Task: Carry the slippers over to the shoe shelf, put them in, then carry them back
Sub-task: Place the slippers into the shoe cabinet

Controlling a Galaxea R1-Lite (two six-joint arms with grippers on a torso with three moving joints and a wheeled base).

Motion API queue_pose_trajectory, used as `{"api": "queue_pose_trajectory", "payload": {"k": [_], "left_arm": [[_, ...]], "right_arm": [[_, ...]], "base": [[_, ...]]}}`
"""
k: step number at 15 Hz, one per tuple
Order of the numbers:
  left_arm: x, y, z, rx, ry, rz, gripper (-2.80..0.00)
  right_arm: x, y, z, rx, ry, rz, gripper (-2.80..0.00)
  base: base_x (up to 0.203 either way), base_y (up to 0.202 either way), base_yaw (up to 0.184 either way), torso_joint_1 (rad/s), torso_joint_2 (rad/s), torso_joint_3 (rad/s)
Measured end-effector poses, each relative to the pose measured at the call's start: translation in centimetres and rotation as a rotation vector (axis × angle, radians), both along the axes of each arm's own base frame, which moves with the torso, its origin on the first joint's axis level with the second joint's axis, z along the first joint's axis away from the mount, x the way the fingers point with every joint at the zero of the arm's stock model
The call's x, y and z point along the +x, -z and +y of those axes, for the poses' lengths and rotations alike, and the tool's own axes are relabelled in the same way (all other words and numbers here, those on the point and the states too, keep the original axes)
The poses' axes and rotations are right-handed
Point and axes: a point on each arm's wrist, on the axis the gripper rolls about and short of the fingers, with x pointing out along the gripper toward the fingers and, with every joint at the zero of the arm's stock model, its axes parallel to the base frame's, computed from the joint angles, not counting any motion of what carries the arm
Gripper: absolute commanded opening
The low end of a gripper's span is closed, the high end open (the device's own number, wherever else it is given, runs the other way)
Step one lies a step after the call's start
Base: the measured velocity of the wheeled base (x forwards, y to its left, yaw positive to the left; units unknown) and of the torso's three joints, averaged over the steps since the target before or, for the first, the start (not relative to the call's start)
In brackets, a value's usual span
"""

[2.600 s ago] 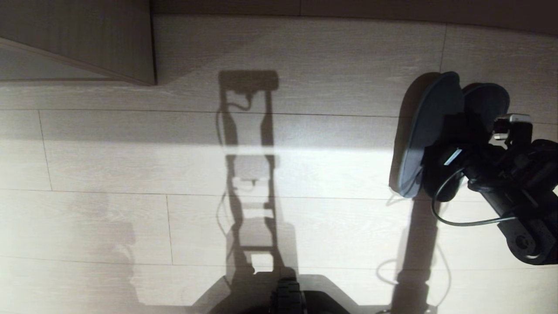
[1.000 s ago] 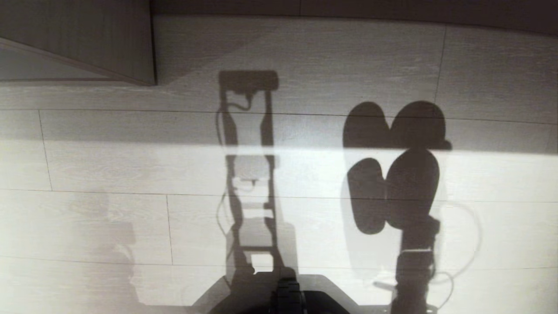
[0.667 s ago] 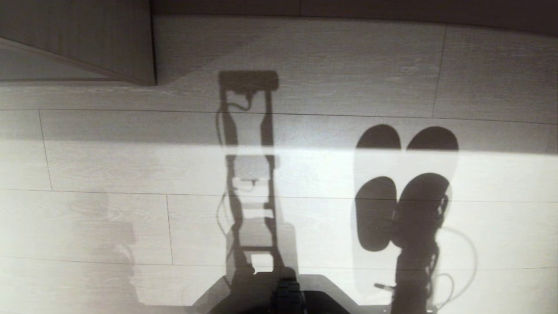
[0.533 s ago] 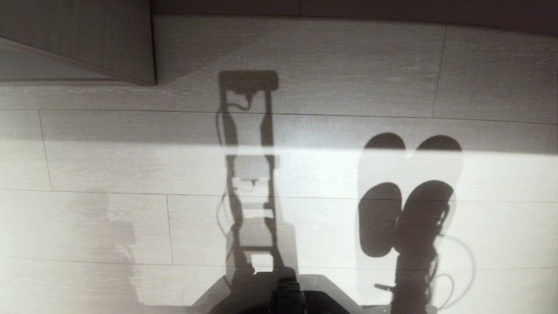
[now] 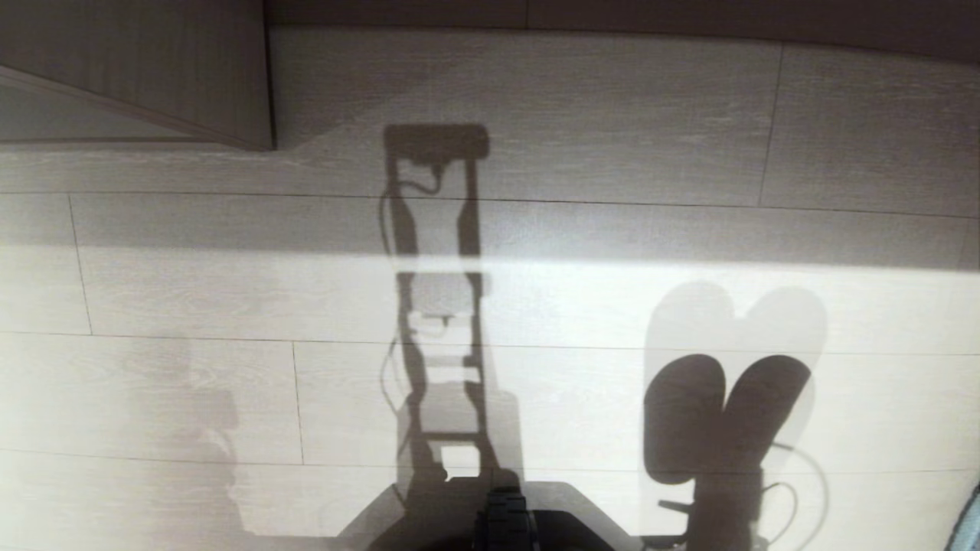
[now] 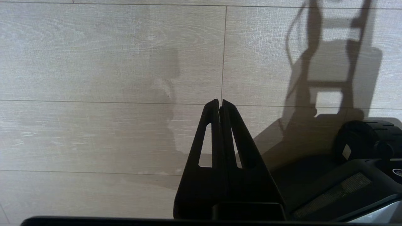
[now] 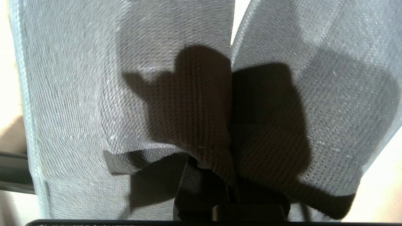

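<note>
Pale wood-grain floor fills the head view, and at its far left corner a light-brown wooden panel juts in — whether it belongs to the shoe shelf cannot be told from here. Left of centre, the left hand hangs idle over bare planks beside the robot's base, its fingers pressed together on nothing. In the middle lies the robot's own long shadow. Further right, the shadow of two hanging soles falls on the sunlit strip, and only a sliver of grey-blue shows at the head view's lower right corner.

The slippers themselves are plain in the right wrist view: both hang side by side from the right hand, which pinches their fabric bands bunched together.

The step in hand looks like carrying, so the job is mostly to keep the pinch firm, since soft cloth may slide out of a narrow grip. I would drive and turn the base smoothly, so the pair does not swing, and hold it well above the floor — a dragging sole could pull one slipper free
</note>
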Motion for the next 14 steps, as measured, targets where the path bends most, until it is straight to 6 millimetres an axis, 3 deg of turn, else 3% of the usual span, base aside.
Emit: {"api": "queue_pose_trajectory", "payload": {"k": [4,8,14], "left_arm": [[0.0,0.0,0.0,0.001,0.000,0.000,-2.80],[0.0,0.0,0.0,0.001,0.000,0.000,-2.80],[0.0,0.0,0.0,-0.001,0.000,0.000,-2.80]], "right_arm": [[0.2,1.3,-0.1,-0.005,0.060,0.074,-2.80],[0.2,1.4,-0.1,-0.036,0.059,0.074,-2.80],[0.2,1.4,-0.1,-0.047,0.050,0.076,-2.80]], "base": [[0.000,0.000,0.000,0.000,0.00,0.000],[0.000,0.000,0.000,0.002,0.00,0.010],[0.000,0.000,0.000,0.002,0.00,0.176]]}}
